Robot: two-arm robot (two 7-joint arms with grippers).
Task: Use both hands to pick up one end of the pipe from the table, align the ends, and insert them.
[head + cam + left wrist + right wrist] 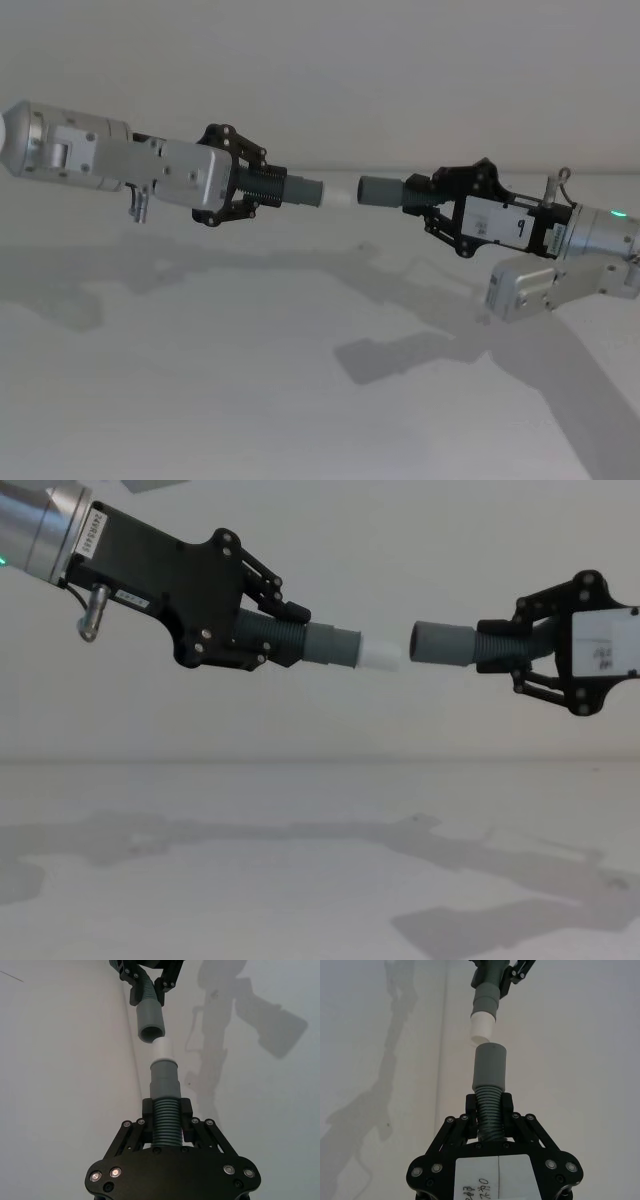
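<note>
Left end effector [278,630] clamped on white-tipped pipe [330,646], right end effector [520,650] on socket pipe [450,643]; ends apart, high over bench [300,880].

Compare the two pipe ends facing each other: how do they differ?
The left end effector holds the piece with the white tip: a narrow plug stepping down from its grey cuff. The right end effector holds the open grey socket, one width throughout and hollow, as the left wrist view shows. The left piece tilts slightly down toward the gap in the chest view; the right one looks nearly level. Both are smooth cuffs on corrugated hose, held in the air and not yet joined.
</note>
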